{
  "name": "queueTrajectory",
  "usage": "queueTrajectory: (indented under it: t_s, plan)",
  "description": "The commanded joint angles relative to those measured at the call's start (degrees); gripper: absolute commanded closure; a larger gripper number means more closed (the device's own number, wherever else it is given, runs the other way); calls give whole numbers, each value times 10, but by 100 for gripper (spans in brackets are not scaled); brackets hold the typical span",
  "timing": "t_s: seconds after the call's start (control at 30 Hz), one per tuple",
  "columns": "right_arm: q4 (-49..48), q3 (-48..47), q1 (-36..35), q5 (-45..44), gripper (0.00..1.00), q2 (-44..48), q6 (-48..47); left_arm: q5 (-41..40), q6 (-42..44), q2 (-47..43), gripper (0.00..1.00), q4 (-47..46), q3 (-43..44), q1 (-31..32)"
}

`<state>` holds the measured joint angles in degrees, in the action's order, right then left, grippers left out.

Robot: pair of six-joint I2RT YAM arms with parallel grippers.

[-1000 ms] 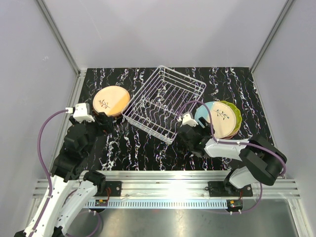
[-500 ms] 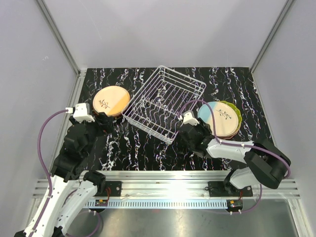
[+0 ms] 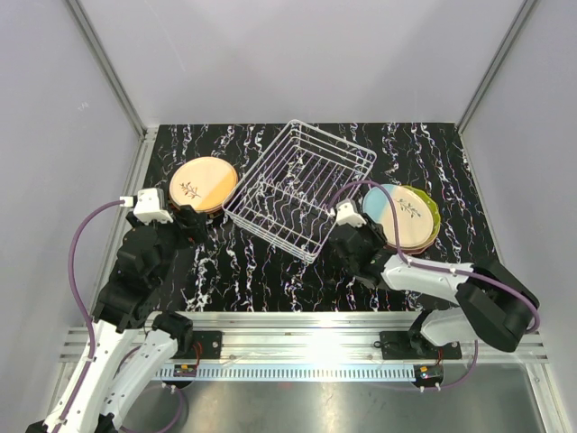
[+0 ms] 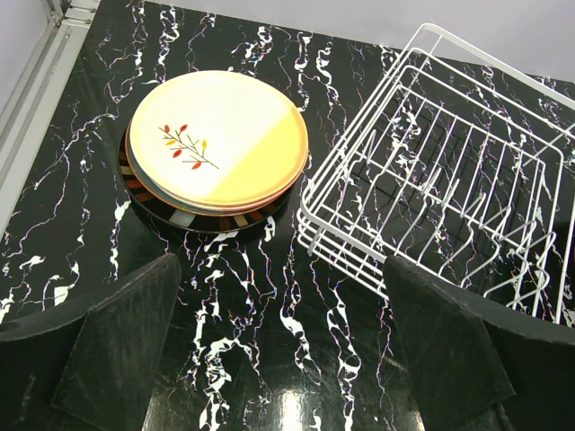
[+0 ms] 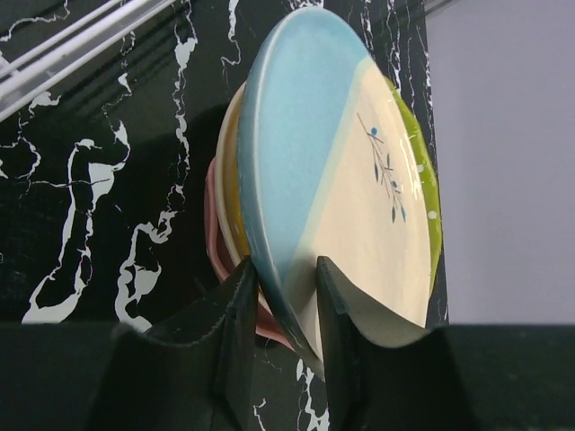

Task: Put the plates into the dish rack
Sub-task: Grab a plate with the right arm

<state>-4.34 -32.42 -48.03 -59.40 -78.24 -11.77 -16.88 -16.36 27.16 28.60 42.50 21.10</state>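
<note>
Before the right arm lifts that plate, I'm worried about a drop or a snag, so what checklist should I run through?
1. Right gripper closed on the rim of the blue and cream plate: ok.
2. Grip takes only that plate, not the stack beneath: cannot tell.
3. Dish rack empty, slots free: ok.
4. Left gripper open, holding nothing: ok.

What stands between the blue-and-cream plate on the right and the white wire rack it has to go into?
Nothing visible. The right gripper straddles the rim of the cream-blue plate, and only that gripper itself and bare tabletop lie between the plate and the dish rack.
</note>
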Motion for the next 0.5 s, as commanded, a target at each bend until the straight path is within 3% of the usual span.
queueTrajectory:
  t_s: [0.0, 0.47]
  plan:
    - [-12, -7, 5, -20, 82, 45, 18, 10, 2, 6, 1, -25, 4, 3]
    - [34, -25, 3, -5, 93, 140, 17, 9, 2, 7, 1, -24, 3, 3]
